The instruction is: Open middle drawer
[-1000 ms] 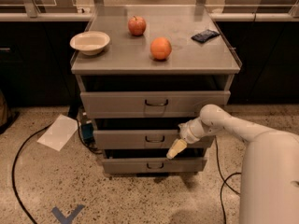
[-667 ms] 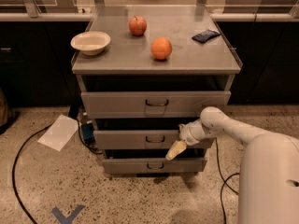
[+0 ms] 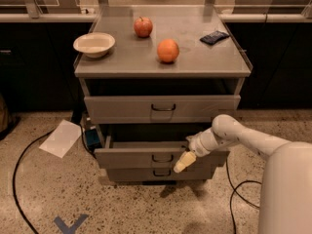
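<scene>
The grey cabinet has three drawers. The middle drawer [image 3: 131, 156] is pulled out a little, its flat front carrying a small dark pull handle [image 3: 161, 158]; a strip of its shallow tray shows behind the front. My gripper [image 3: 183, 163] hangs in front of the drawer's front, just right of the handle, with its pale fingertips pointing down-left. My white arm [image 3: 234, 135] reaches in from the right. The top drawer [image 3: 161, 108] also stands slightly out. The bottom drawer [image 3: 146, 173] sits under the middle one.
On the cabinet top [image 3: 122, 62] lie a white bowl [image 3: 94, 44], an apple [image 3: 143, 27], an orange [image 3: 167, 50] and a dark packet [image 3: 214, 37]. A white sheet [image 3: 61, 138] and black cables [image 3: 19, 179] lie on the floor at left. Blue tape [image 3: 70, 224] marks the floor.
The middle drawer's front has come a little further out toward me, and the gripper has moved with it. The view has not shifted.
</scene>
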`<state>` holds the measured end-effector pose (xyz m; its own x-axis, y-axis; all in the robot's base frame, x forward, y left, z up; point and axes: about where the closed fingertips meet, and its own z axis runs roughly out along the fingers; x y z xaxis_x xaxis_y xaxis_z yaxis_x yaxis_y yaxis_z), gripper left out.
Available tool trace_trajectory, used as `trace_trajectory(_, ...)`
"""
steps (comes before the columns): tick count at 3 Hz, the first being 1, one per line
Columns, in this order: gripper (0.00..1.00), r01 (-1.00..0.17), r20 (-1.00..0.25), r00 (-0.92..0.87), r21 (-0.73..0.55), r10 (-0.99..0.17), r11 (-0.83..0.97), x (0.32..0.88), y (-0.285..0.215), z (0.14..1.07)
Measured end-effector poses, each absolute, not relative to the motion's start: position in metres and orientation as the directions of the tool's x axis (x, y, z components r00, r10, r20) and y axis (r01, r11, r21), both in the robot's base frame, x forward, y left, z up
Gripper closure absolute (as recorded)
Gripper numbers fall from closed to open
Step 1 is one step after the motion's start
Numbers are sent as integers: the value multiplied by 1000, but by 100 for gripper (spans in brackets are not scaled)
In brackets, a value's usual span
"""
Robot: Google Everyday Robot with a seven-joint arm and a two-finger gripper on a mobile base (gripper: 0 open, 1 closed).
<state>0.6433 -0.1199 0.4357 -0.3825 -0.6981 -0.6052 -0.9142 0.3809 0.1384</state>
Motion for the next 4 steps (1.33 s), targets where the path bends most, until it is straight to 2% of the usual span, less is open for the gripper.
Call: trace_trajectory(4, 0, -922, -581, -385, 220, -717, 318, 598, -97, 419)
